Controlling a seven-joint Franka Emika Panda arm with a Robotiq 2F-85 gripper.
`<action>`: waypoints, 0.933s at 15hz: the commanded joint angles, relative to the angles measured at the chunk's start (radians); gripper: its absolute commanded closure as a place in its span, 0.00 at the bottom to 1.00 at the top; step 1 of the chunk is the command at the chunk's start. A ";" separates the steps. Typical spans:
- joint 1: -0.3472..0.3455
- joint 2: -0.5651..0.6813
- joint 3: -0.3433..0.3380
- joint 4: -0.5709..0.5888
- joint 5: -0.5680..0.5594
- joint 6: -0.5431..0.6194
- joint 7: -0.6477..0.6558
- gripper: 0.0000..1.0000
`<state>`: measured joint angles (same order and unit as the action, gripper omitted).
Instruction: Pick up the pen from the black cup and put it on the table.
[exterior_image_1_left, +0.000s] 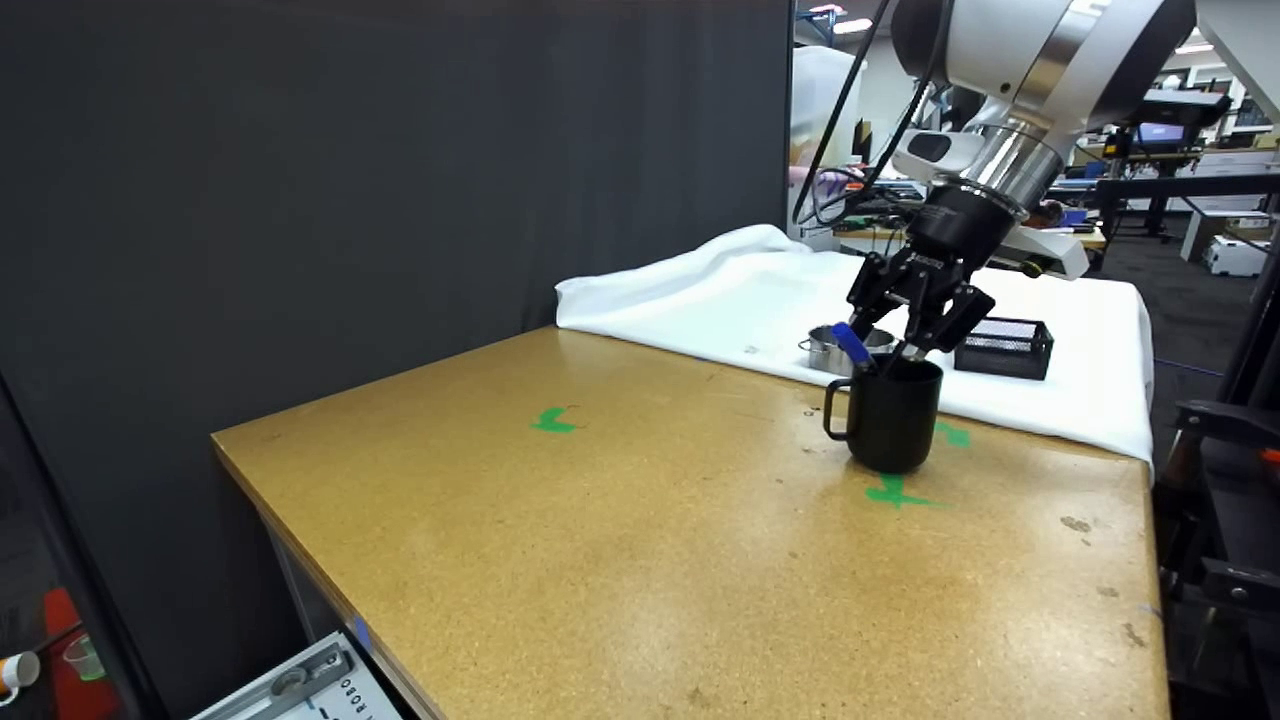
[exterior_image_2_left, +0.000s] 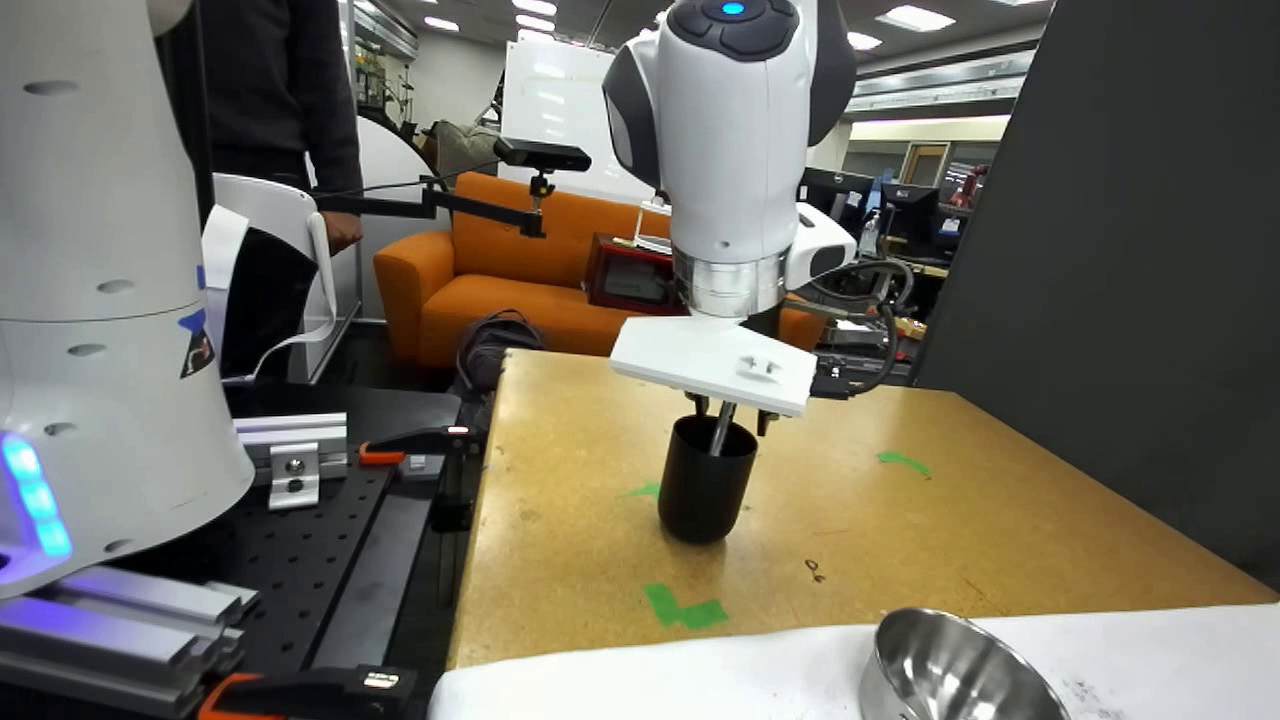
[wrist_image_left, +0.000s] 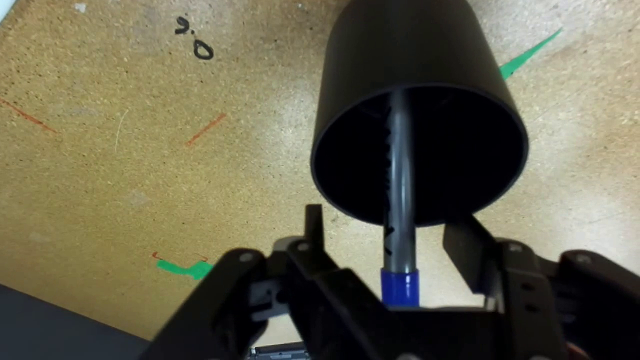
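In an exterior view, the cup (exterior_image_1_left: 897, 430) stands on the table (exterior_image_1_left: 650, 520), far right, handle to the left. The pen (exterior_image_1_left: 851, 345) is inside the cup, leaning left, blue end above the rim. The gripper (wrist_image_left: 388, 237) is released: in the wrist view, its fingers (wrist_image_left: 466, 250) are spread, one left and one right of the pen, with a gap on each side. Contact between fingers and rim cannot be determined. A pot (exterior_image_1_left: 820, 352) and, to its right, a box (exterior_image_1_left: 1003, 352) rest on the far cloth (exterior_image_1_left: 690, 290)
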<state>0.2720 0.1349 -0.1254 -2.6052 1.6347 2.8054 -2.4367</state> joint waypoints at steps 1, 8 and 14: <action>0.008 0.001 0.005 0.003 0.046 0.031 -0.048 0.66; 0.011 -0.006 0.006 -0.001 0.051 0.032 -0.052 0.97; 0.010 -0.067 0.003 -0.030 -0.001 0.023 0.011 0.96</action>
<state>0.2768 0.1268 -0.1243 -2.6071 1.6419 2.8101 -2.4415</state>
